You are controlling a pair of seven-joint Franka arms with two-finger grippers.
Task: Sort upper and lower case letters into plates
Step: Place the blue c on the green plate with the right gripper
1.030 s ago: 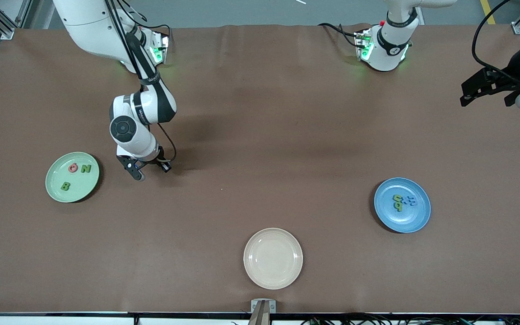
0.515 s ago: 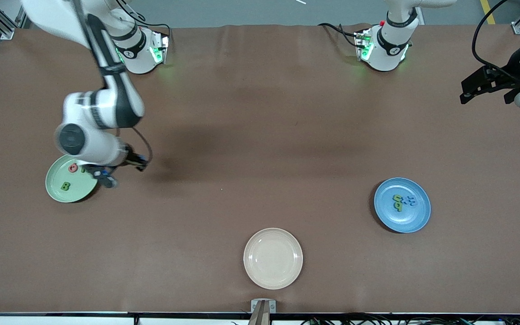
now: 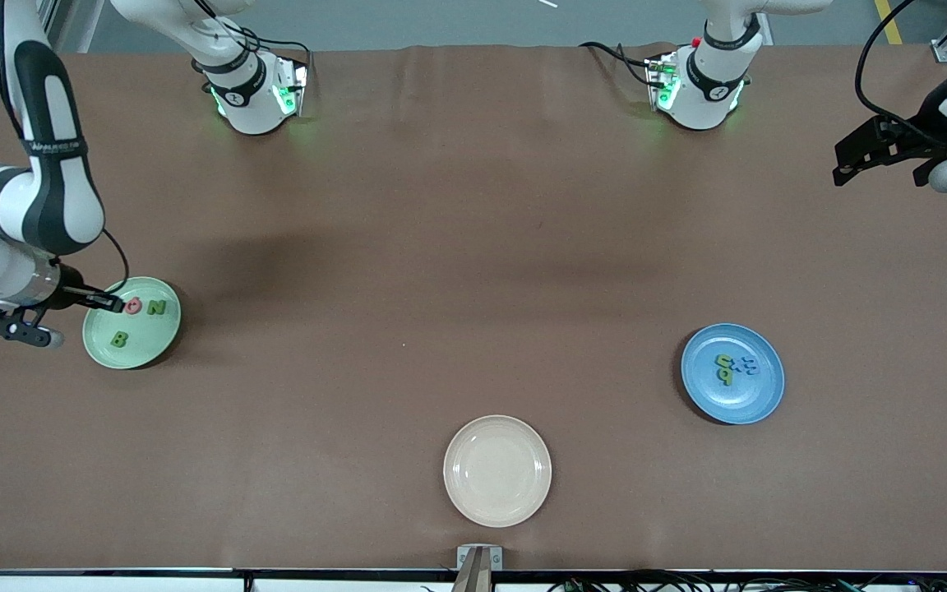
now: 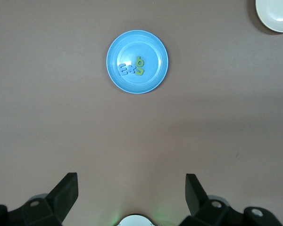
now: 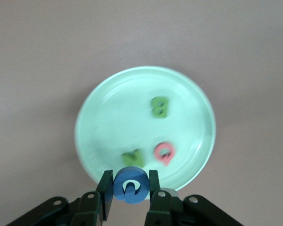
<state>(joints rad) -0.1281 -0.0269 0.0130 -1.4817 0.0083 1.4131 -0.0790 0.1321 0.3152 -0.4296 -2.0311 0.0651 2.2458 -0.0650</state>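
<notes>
The mint green plate [image 3: 145,352] lies toward the right arm's end of the table and holds a pink letter [image 3: 133,306], a green N [image 3: 157,307] and a green B [image 3: 118,338]. My right gripper [image 3: 32,335] hangs just off that plate's rim. In the right wrist view the right gripper [image 5: 130,182] is shut on a round blue letter [image 5: 130,187], with the mint plate [image 5: 118,108] past it. The blue plate [image 3: 738,404] toward the left arm's end holds green and blue letters [image 3: 734,367]. My left gripper [image 3: 876,152] waits open and empty.
A cream-beige plate [image 3: 497,470] with nothing in it sits near the table's front edge, midway between the other two. It also shows as a plate [image 4: 276,14] at a corner of the left wrist view, beside the blue plate [image 4: 148,44]. Both robot bases stand along the table's back edge.
My right arm has swung with the blue letter from the inner side of the mint plate across it to its outer rim. The left arm has barely moved.
</notes>
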